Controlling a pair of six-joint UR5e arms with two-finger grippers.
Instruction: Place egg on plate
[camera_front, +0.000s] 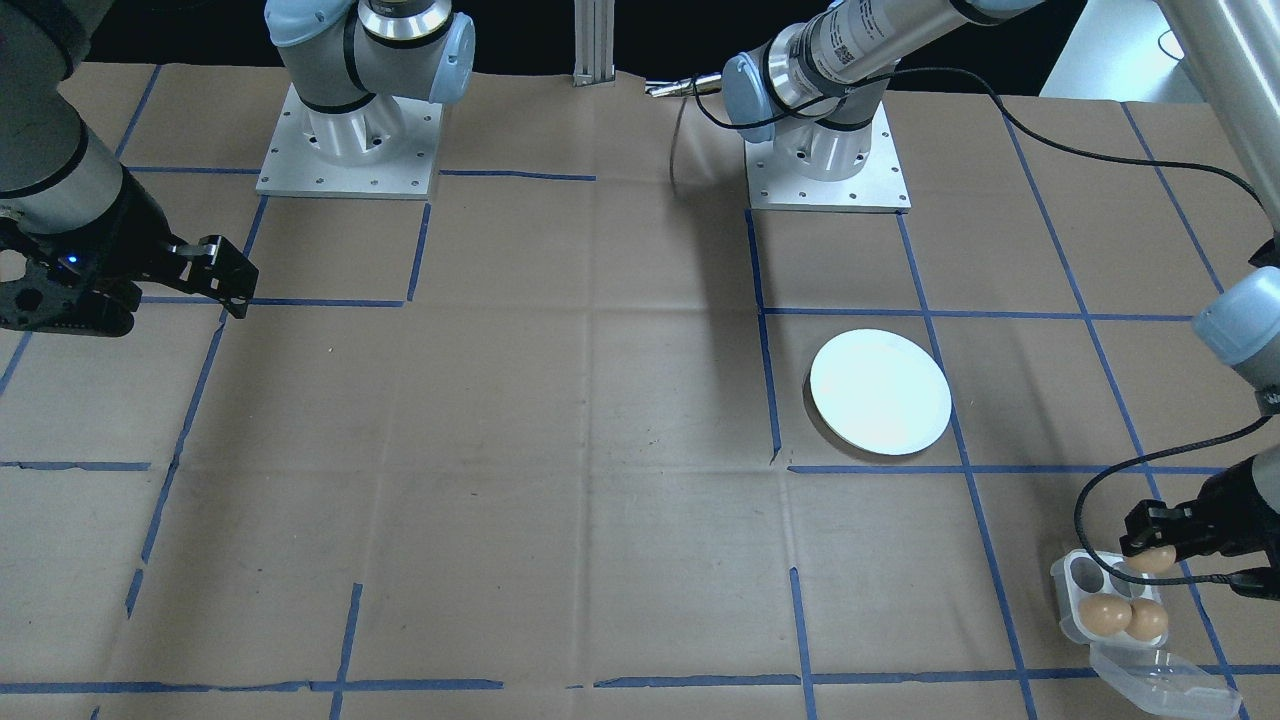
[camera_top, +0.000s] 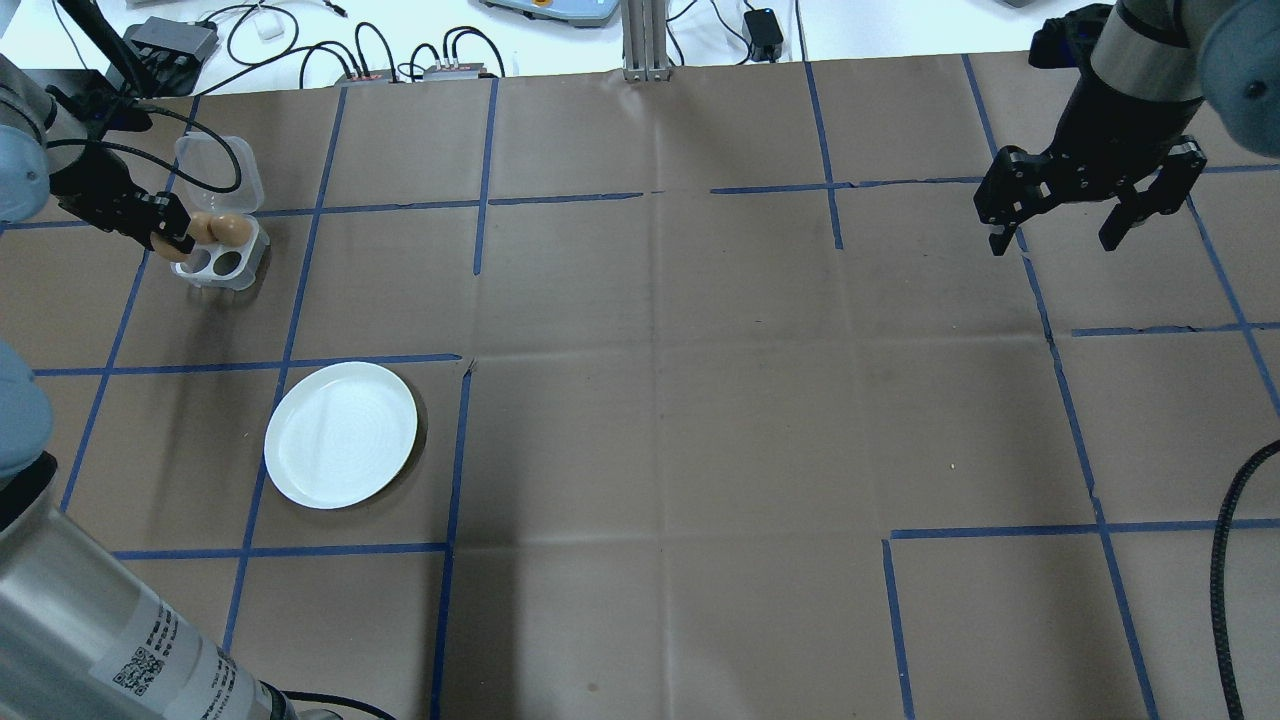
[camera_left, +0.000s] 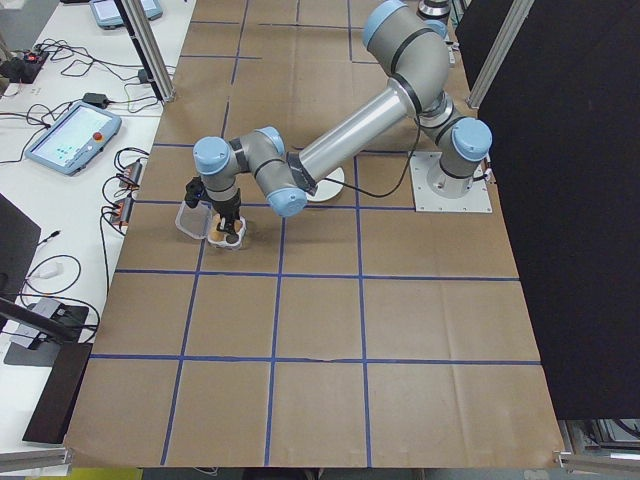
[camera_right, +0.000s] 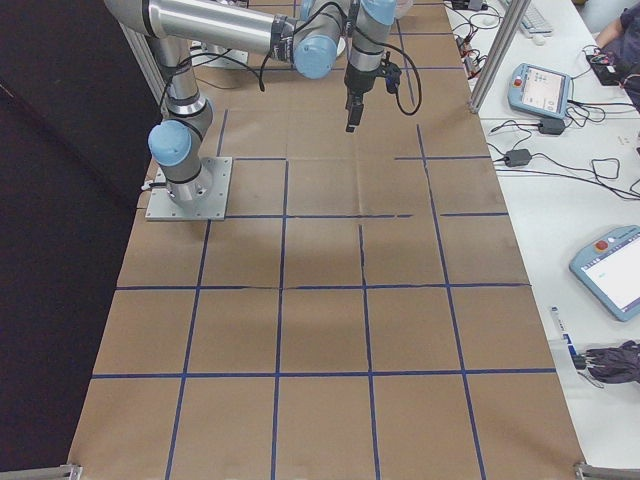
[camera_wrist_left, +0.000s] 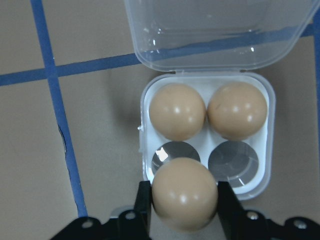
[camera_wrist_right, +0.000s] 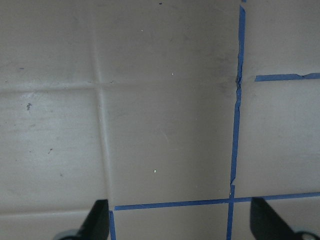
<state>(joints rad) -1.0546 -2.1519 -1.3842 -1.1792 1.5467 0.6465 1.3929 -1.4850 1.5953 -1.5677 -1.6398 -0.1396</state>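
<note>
Your left gripper (camera_wrist_left: 184, 200) is closed on a tan egg (camera_wrist_left: 184, 192), one black finger pressed to each side of it, as the left wrist view shows. Just beyond the held egg sits the small white four-hole egg tray (camera_wrist_left: 207, 82); the egg hangs over the tray's near edge, partly covering one of the two vacant near holes. Two further eggs (camera_wrist_left: 177, 111) fill the tray's far holes, touching each other, and the tray's clear hinged lid (camera_wrist_left: 220, 30) lies open flat behind them. In the overhead view the left gripper (camera_top: 160, 232) stands at the tray's (camera_top: 218, 262) outer side, and the round white plate (camera_top: 341, 434) lies bare on the brown paper, well apart from the gripper, nearer the robot and further toward the table's middle. Your right gripper (camera_top: 1058, 215) hangs above the paper at the opposite side of the table, fingers spread wide with nothing between them; its wrist view shows only brown paper and blue tape lines (camera_wrist_right: 235, 125) beneath it
</note>
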